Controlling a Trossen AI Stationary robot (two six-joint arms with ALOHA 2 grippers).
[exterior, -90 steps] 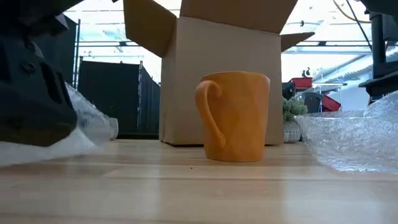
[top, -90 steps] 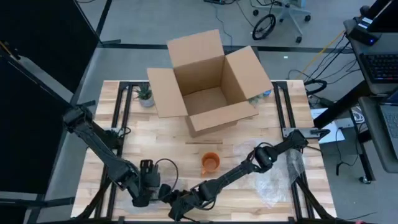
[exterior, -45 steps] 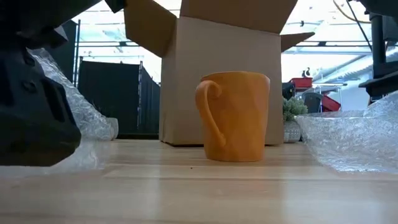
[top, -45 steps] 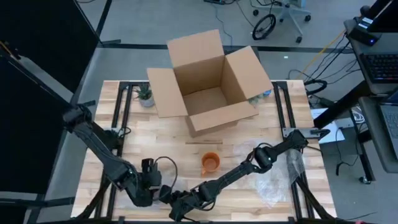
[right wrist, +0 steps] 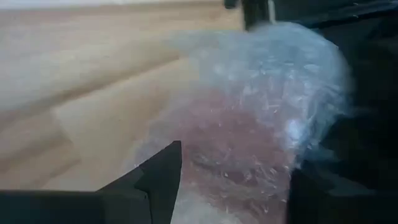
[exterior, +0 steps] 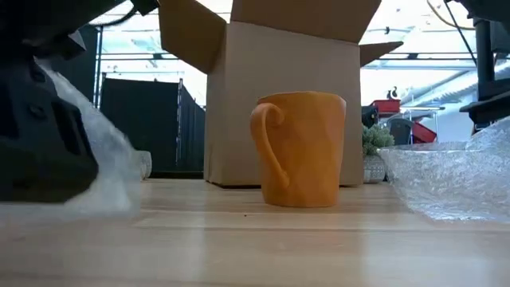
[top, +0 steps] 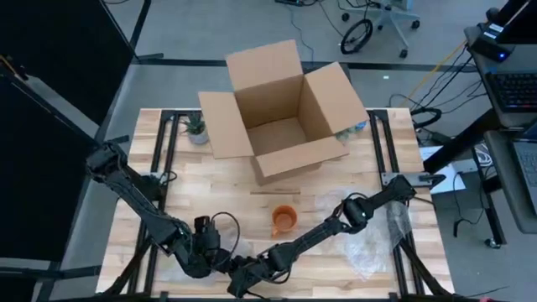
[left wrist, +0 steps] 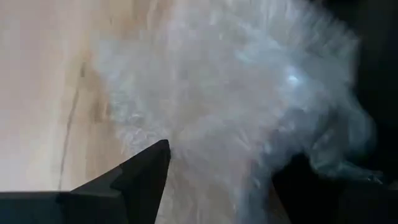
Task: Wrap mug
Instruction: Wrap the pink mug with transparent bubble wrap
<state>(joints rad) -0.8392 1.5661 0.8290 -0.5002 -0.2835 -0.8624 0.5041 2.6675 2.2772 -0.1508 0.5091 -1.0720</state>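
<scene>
both end effectors, left (top: pixel 204 256) and right (top: pixel 243 277), meet low at the counter's (top: pixel 218 180) near edge, each seemingly pinching a sheet of wrap (left wrist: pixel 236 106), so the step looks like wrapping a reddish item in it; next, keep wrapping, leaving the mug (top: pixel 284 220) standing upright mid-counter.

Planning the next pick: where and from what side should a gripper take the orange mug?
Probably the rim of the orange mug, from above: it stands upright and open-topped, with bare table around it. Pinch the wall opposite the handle, which curves out on one side. Both grippers are busy with bubble wrap.
</scene>
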